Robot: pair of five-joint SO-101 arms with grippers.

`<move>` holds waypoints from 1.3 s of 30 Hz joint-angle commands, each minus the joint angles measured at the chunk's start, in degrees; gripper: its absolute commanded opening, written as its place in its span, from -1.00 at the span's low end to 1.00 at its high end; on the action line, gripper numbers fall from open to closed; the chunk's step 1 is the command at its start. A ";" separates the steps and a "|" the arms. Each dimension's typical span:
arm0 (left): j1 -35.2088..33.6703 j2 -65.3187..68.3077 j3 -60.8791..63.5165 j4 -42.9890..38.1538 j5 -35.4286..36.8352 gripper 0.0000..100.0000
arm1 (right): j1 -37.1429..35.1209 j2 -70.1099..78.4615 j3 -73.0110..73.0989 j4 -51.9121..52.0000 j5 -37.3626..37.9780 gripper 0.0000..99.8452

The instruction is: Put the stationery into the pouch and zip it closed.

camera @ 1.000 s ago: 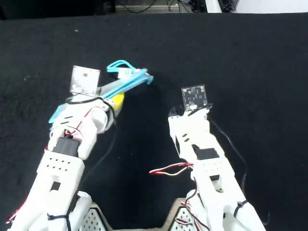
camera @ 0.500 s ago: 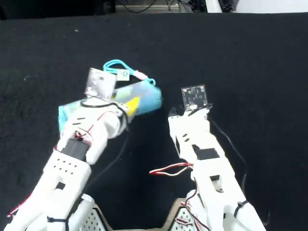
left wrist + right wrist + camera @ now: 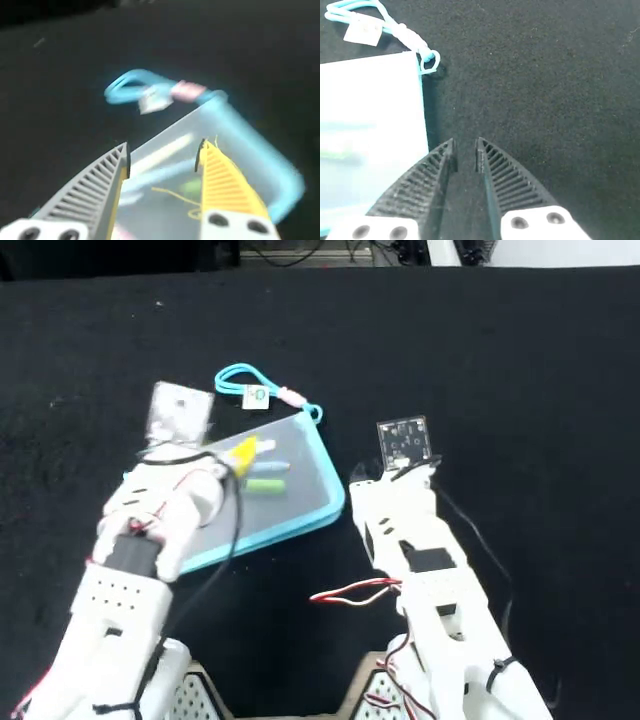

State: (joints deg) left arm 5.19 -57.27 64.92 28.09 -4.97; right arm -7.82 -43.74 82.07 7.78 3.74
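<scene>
Black table [image 3: 500, 350] with flat-lying pouch [image 3: 290, 508]

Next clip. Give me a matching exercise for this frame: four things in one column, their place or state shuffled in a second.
1. pouch
2. strap loop
3. left hand
4. right hand

a. over the bare black table, beside the pouch's edge
b. lying flat with stationery inside
c. above the pouch, open
d. on the table at the pouch's far corner, blue, with a small tag

Pairs: 1-b, 2-d, 3-c, 4-a
</scene>
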 commanded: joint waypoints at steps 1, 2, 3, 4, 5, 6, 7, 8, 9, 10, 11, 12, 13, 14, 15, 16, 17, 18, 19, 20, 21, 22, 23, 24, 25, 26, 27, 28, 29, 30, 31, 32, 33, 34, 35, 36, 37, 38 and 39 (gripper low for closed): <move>-12.70 -6.51 3.47 7.03 -7.38 -0.55 | 0.88 -1.45 -0.48 -1.49 0.26 -0.87; -15.78 -7.82 4.70 8.53 -8.53 -0.55 | 0.88 -1.45 -0.48 -1.49 0.26 -0.87; -19.12 -9.14 6.11 9.76 -9.67 -0.55 | 0.88 -1.45 -0.48 -1.49 0.26 -0.87; -22.29 -10.29 7.60 10.55 -10.64 -0.55 | 0.88 -1.45 -0.48 -1.49 0.26 -0.87; -25.63 -11.08 8.84 10.99 -11.69 -0.55 | 0.88 -1.45 -0.48 -1.49 0.26 -0.87; -28.97 -11.52 9.80 11.08 -12.48 -0.55 | 0.88 -1.45 -0.48 -1.49 0.26 -0.87; -32.31 -12.04 10.42 11.16 -13.27 -0.55 | 0.88 -1.45 -0.48 -1.49 0.26 -0.87; -35.74 -12.13 10.95 11.16 -13.98 -0.55 | 0.88 -1.45 -0.48 -1.49 0.26 -0.87; -38.55 -11.96 11.21 11.16 -14.24 -0.55 | 0.88 -1.45 -0.48 -1.49 0.26 -0.87; -40.92 -11.60 11.65 10.99 -14.59 -0.55 | 0.88 -1.45 -0.48 -1.49 0.26 -0.87; -42.59 -11.08 11.82 10.90 -14.95 -0.55 | 0.88 -1.45 -0.48 -1.49 0.26 -0.87; -43.56 -10.37 12.09 10.90 -15.21 -0.55 | 0.88 -1.45 -0.48 -1.49 0.26 -0.87; -44.00 -9.58 12.18 10.90 -15.21 -0.55 | 0.88 -1.45 -0.48 -1.49 0.26 -0.87; -44.18 -8.79 12.09 10.81 -15.21 -0.55 | 0.88 -1.45 -0.48 -1.49 0.26 -0.87; -44.26 -7.82 11.82 10.81 -15.21 -0.55 | 0.88 -1.45 -0.48 -1.49 0.26 -0.87; -44.00 -6.95 11.74 10.64 -15.21 -0.55 | 0.88 -1.45 -0.40 -1.49 0.26 -0.87; -43.91 -5.89 11.56 9.58 -14.95 -0.55 | 0.88 -1.45 -0.40 -1.49 0.26 -0.87; -43.56 -4.75 11.74 7.91 -14.86 -0.55 | 0.88 -1.45 -0.40 -1.49 0.26 -0.87; -43.38 -3.16 11.91 5.98 -14.86 -0.55 | 0.88 -1.45 -0.40 -1.49 0.26 -0.87; -43.21 -1.41 11.74 4.40 -14.86 -0.55 | 0.88 -1.45 -0.40 -1.49 0.26 -0.87; -43.12 0.62 11.38 3.16 -14.86 -0.55 | 0.88 -1.45 -0.40 -1.49 0.26 -0.87; -43.03 2.90 10.68 2.37 -14.86 -0.55 | 0.88 -1.45 -0.40 -1.49 0.26 -0.87; -43.03 5.45 9.54 2.11 -14.77 -0.55 | 0.88 -1.54 -0.40 -1.49 0.26 -0.87; -43.03 8.09 8.31 2.02 -14.77 -0.55 | 0.88 -1.54 -0.40 -1.49 0.26 -0.87; -42.95 10.81 6.81 1.93 -14.68 -0.55 | 0.88 -1.54 -0.40 -1.49 0.26 -0.87; -42.68 13.54 5.23 2.02 -14.24 -0.55 | 0.79 -1.54 -0.40 -1.49 0.26 -0.87; -42.07 16.18 3.47 2.20 -13.45 -0.55 | 0.79 -1.54 -0.40 -1.49 0.26 -0.87; -41.45 18.73 2.07 2.20 -12.84 -0.55 | 0.79 -1.54 -0.40 -1.49 0.26 -0.87; -40.57 21.10 0.75 2.20 -12.40 -0.55 | 0.79 -1.54 -0.40 -1.49 0.26 -0.87; -39.16 23.47 -0.40 2.20 -12.04 -0.55 | 0.79 -1.63 -0.40 -1.49 0.26 -0.87; -37.67 25.32 -1.36 2.20 -11.87 -0.55 | 0.79 -1.63 -0.40 -1.49 0.26 -0.87; -36.09 27.08 -2.07 2.29 -11.69 -0.55 | 0.79 -1.63 -0.40 -1.49 0.26 -0.87; -34.24 28.66 -2.86 2.29 -11.16 -0.55 | 0.79 -1.63 -0.48 -1.49 0.26 -0.87; -32.48 29.80 -3.56 2.20 -10.55 -0.55 | 0.79 -1.63 -0.48 -1.49 0.26 -0.87; -30.73 31.03 -4.35 1.93 -10.29 -0.55 | 0.79 -1.63 -0.48 -1.49 0.26 -0.87; -28.97 32.18 -5.32 1.85 -10.02 -0.55 | 0.79 -1.63 -0.48 -1.49 0.26 -0.87; -27.47 32.97 -6.37 1.85 -9.93 -0.55 | 0.79 -1.63 -0.48 -1.49 0.26 -0.87; -25.89 33.76 -7.34 1.93 -9.93 -0.55 | 0.79 -1.63 -0.48 -1.49 0.26 -0.87; -24.48 34.29 -8.22 2.02 -9.93 -0.55 | 0.79 -1.63 -0.57 -1.49 0.26 -0.87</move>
State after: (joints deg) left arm -25.85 -25.10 63.34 30.90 -15.69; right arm -7.82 -43.74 82.07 7.78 3.74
